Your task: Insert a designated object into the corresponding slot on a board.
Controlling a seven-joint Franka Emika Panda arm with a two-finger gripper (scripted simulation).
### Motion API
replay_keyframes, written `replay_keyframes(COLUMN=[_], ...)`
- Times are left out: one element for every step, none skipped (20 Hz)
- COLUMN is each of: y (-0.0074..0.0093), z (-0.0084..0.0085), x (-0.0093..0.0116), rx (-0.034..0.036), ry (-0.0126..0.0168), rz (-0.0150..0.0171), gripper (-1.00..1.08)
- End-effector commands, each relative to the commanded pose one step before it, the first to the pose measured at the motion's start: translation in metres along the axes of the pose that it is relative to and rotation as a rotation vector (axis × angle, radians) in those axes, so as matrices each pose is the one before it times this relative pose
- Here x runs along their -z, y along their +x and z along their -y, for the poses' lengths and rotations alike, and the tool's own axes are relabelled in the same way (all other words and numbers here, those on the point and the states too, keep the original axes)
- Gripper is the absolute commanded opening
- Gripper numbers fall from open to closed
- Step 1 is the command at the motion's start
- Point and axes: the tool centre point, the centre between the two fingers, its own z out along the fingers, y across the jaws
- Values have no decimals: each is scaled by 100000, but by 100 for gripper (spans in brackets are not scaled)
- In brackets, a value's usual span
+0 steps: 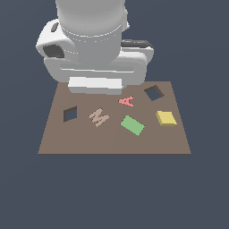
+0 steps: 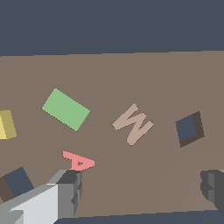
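- Brown and flat, the board (image 1: 112, 138) is laid level, so its two holes can be reached from above.
- The yellow block (image 1: 166, 118) is seen loose on the board, just beside the green rectangle (image 1: 132, 125), towards the exterior view's right, ungripped.
- The slot (image 1: 70, 113) is cut well apart from it, at the exterior view's left; the diamond-turned hole (image 1: 153, 92) is nearer.
- The end effector (image 2: 142, 190) is held spread wide and empty above the board.
- Only the letters M (image 1: 98, 116) and A (image 1: 127, 101) can be read.

on the board (image 1: 112, 143), the block (image 1: 166, 118) lies at the exterior view's right, the slot (image 1: 70, 113) at its left.
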Motion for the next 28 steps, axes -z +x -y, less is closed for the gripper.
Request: replay_keyframes(y=[0, 10, 32, 53, 73, 93, 112, 131, 150, 168, 185, 202, 220, 236, 250, 263, 273, 268, 249, 234, 219, 204, 187, 168, 149, 131, 112, 94], z=[-1, 63, 164, 280, 387, 497, 596, 697, 792, 884, 969, 1049, 1124, 1194, 1246, 1287, 1322, 1278, 1168, 1059, 954, 855, 767, 683, 598, 515, 438, 357], x=[0, -27, -84, -139, -193, -245, -297, -346, -394, -439, -481, -522, -560, -594, -620, -641, -659, -638, -583, -528, -474, -424, -380, -337, -297, -256, -215, -175], rx=[0, 68, 166, 288, 395, 512, 610, 716, 813, 909, 998, 1083, 1161, 1237, 1294, 1341, 1382, 1339, 1229, 1121, 1018, 919, 828, 739, 648, 559, 478, 393], ry=[0, 7, 22, 37, 51, 66, 77, 89, 100, 109, 117, 123, 127, 129, 126, 122, 117, 106, 88, 69, 52, 38, 29, 23, 17, 13, 9, 4], rz=[0, -10, -24, -41, -56, -73, -87, -102, -116, -130, -143, -155, -167, -178, -186, -193, -199, -193, -177, -161, -146, -131, -118, -106, -93, -80, -68, -56], gripper=[100, 100, 100, 100, 100, 100, 100, 100, 100, 100, 100, 100, 100, 100, 100, 100, 100, 100, 100, 100, 100, 100, 100, 100, 100, 100, 100, 100])
